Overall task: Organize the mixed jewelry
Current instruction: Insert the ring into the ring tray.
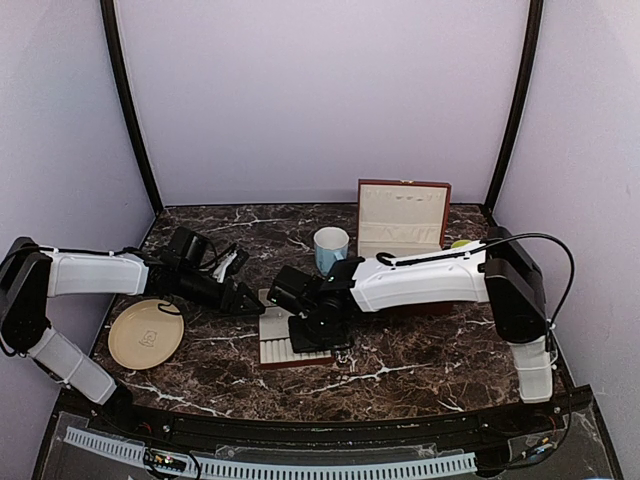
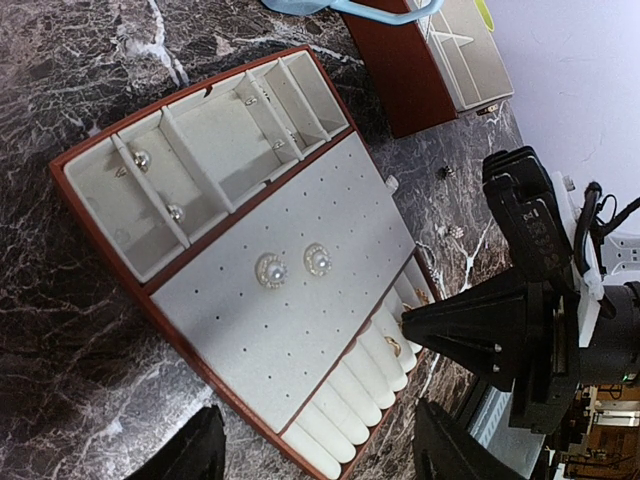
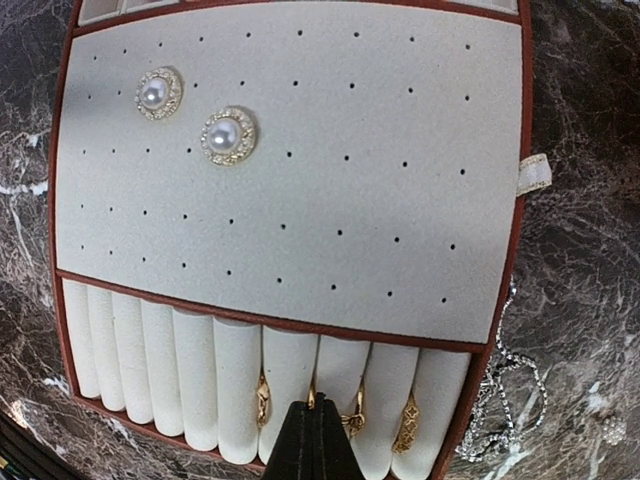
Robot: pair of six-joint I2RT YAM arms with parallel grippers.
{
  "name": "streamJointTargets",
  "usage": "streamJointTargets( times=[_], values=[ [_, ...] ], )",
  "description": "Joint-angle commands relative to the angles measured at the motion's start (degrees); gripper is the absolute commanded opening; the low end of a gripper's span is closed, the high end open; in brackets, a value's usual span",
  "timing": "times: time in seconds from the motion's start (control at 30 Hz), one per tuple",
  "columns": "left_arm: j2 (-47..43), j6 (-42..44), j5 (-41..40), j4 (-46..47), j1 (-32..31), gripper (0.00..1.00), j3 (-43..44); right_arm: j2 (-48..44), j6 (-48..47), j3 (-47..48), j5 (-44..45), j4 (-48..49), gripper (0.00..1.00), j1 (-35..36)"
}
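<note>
My right pincer (image 3: 313, 412): closed, tip down on ring rolls (image 3: 190, 370) of the tray (image 3: 521, 110).
My left pincer (image 2: 320, 455): open, beside tray.

Directly under the right gripper (image 3: 312, 410) lies the cream slotted tray (image 1: 272, 342), with a pale blue mug (image 1: 331, 247) and an open red-brown box (image 1: 402, 215) beyond it, and a beige plate (image 1: 145, 333) well off to its left on the marble table (image 1: 420, 370).

Both arms: white shells on left arm (image 1: 95, 272) & right arm (image 1: 420, 280), black joints/wrists. Thin black cable (image 1: 548, 243) loops by right shoulder. The right gripper (image 2: 405, 322) is matte black w/ small screws.
</note>
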Motion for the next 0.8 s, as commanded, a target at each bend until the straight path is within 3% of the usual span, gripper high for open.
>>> streamJointTargets(
  times=[0.0, 0.13, 0.5, 0.77],
  values=[
    [-0.09, 0.93, 0.95, -1.05, -0.22, 0.66, 1.09, 1.23, -0.58, 1.21, 0.13, 0.09, 0.0, 0.57],
    [-0.83, 1.02, 0.47, -0.89, -0.22, 0.66, 1.12, -0.89, -0.63, 1.08, 1.96, -0.03, 0.02, 0.57],
    [-4.79, 2.18, -4.53, -0.87, -0.22, 0.68, 0.6, -7.43, -3.51, 3.54, 8.99, -2.22, 0.25, 0.49],
    [-7.09, 3.58, -9.11, -1.33, -0.22, 0.68, 0.45, -16.01, -2.98, -7.58, 10.85, 0.75, 0.33, -1.14]
  ],
)
